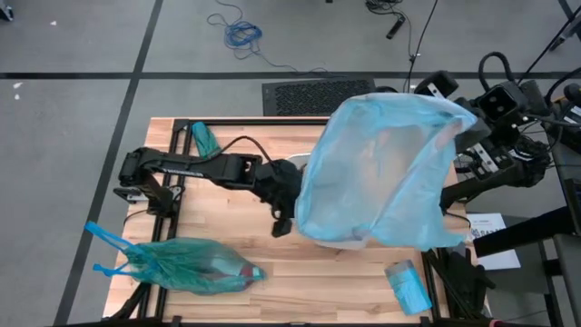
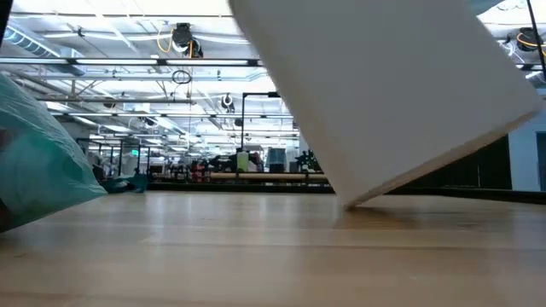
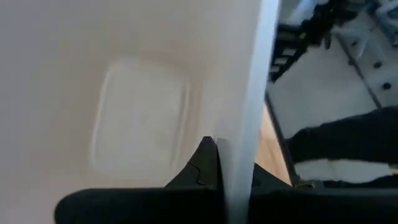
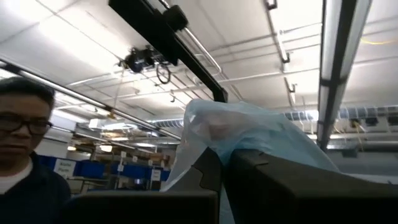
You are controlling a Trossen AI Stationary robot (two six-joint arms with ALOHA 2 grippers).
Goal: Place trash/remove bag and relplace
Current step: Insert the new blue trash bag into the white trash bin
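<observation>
From above, a big pale blue bag [image 1: 381, 173] hangs in the air above a white bin [image 1: 349, 242] on the right half of the wooden table [image 1: 227, 245], hiding most of it. The left gripper [image 1: 283, 222] sits at the bag's left edge, clamped on the bin's wall. The right gripper [image 1: 467, 136] is up at the far right corner, pinched on the bag.

A tied teal bag of trash [image 1: 195, 266] lies near-left, well apart from both grippers, with bare table between.

Low view: the bin [image 2: 384, 94] is tilted, one corner on the table.

Left wrist: fingers [image 3: 208, 165] closed on the white wall [image 3: 245, 93].

Right wrist: the fingers [image 4: 208, 171] grip bunched blue plastic [image 4: 249, 130]; a person [image 4: 25, 162] is beyond.
</observation>
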